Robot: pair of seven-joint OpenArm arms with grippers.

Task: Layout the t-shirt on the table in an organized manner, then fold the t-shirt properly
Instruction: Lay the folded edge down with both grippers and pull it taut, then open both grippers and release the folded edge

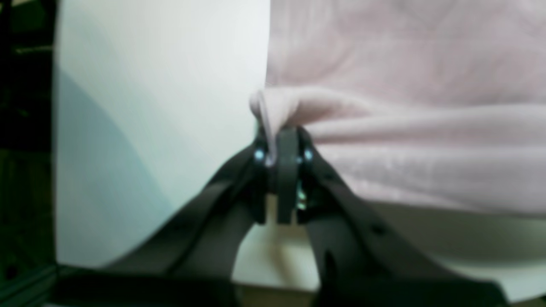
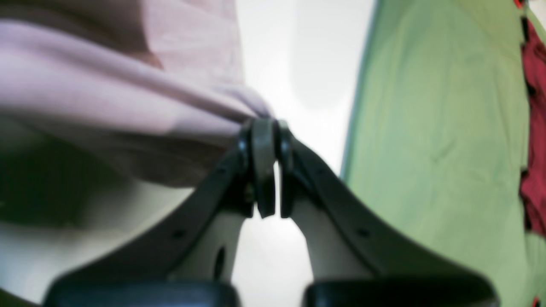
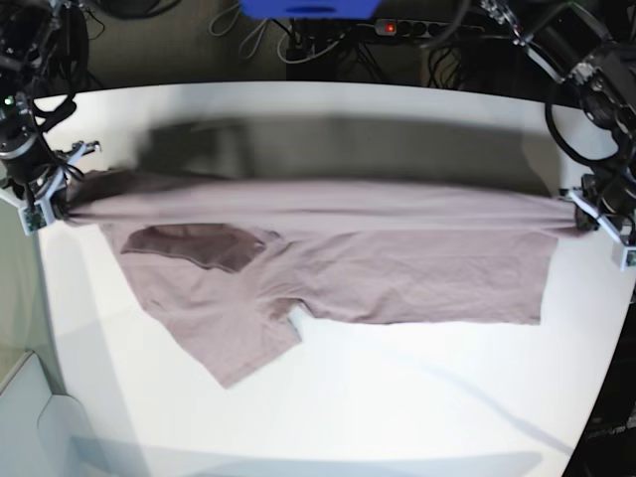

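The table (image 3: 328, 397) is seen as a large white top with curved edges, filling most of the base view; a green surface (image 2: 435, 140) with something dark red (image 2: 535, 128) at its far edge is seen beyond the table edge in the right wrist view. The t-shirt (image 3: 397, 273) is stretched across the table's width, upper edge pulled into a taut, nearly straight line between the two arms, the rest draped down onto the tabletop. A shadow band is cast on the table just behind the raised edge. One sleeve is spread toward the near side on the base view's left, ending in a corner on the table; a darker patch of fabric is seen near it, what part it is cannot be told. The hem side is toward the base view's right, lying flat and roughly rectangular. The left gripper (image 1: 283, 147) is clamped on a bunched corner of fabric, jaws pressed together with cloth pinched between. The right gripper (image 2: 264, 136) is likewise closed tight on a gathered fold at the opposite end. Both wrist views are blurred; finer detail cannot be told.
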